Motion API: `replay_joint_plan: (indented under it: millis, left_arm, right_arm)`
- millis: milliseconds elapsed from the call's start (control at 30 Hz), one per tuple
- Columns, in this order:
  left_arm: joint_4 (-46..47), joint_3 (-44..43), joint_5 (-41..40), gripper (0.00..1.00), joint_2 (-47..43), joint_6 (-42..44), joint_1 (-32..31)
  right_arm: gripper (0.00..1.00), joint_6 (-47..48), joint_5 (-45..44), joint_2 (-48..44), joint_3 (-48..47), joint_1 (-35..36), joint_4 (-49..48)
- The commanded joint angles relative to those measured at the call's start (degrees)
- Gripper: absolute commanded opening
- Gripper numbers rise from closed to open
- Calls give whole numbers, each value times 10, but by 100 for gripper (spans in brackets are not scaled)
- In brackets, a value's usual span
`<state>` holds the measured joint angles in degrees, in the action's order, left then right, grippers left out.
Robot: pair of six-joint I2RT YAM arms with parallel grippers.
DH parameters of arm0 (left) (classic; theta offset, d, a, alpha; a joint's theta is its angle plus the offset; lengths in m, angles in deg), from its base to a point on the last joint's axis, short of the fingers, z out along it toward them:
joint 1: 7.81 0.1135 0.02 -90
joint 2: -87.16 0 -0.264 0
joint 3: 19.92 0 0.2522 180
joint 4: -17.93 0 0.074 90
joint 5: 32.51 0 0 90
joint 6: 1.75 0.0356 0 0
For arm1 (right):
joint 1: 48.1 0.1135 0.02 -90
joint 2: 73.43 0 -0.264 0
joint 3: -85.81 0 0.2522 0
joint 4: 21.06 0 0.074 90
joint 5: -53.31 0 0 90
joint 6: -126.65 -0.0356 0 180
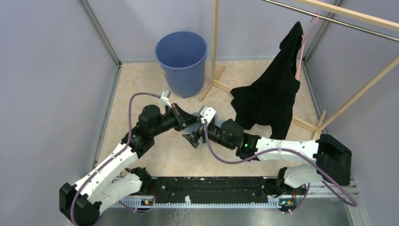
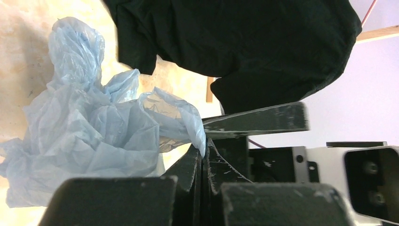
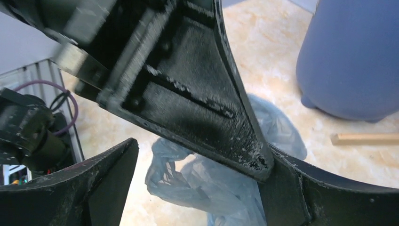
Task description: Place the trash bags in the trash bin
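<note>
Mid-floor, left claw pinching bag — right claw agape

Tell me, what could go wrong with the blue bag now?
The left tool pinches only a thin corner of the light-blue plastic bag, so it might slip out or tear. The open right tool straddles the left one; they could bump. The black garment hangs close and might snag.
</note>
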<state>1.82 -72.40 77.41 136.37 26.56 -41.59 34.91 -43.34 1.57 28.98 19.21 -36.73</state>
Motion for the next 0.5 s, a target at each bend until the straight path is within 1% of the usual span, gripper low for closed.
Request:
replay_joint_plan:
  millis: [0, 33, 100, 167, 200, 233, 267, 333, 367, 400, 467]
  left_arm:
    - [41, -13, 0, 1, -3, -3, 2]
    - [36, -16, -3, 3, -3, 1, 2]
    - [27, -23, -10, 7, -4, 11, 2]
    - [14, -25, -16, 13, -5, 22, 3]
    - [9, -25, -19, 21, -7, 27, 3]
    - [7, -25, -21, 28, -8, 34, 3]
    - [4, -29, -22, 33, -9, 44, 4]
    - [-14, -42, -27, 50, -13, 76, 4]
    - [-27, -50, -35, 62, -17, 94, 4]
    - [-44, -59, -45, 74, -21, 112, 4]
    - [-81, -72, -77, 92, -35, 143, 5]
  right_arm:
    - [86, -18, -55, 18, -15, 12, -14]
    - [82, -21, -72, 16, -15, 11, -10]
    - [71, -30, -95, 7, -14, 11, 1]
    - [61, -39, -101, -8, -10, 11, 8]
    - [54, -45, -98, -17, -7, 11, 10]
    - [45, -52, -96, -24, -2, 11, 12]
    - [37, -64, -101, -33, 2, 11, 14]
    - [25, -96, -134, -49, 16, 11, 19]
    - [21, -114, -154, -59, 21, 9, 24]
    - [19, -133, -168, -68, 26, 4, 30]
    - [16, -182, -172, -87, 23, -18, 58]
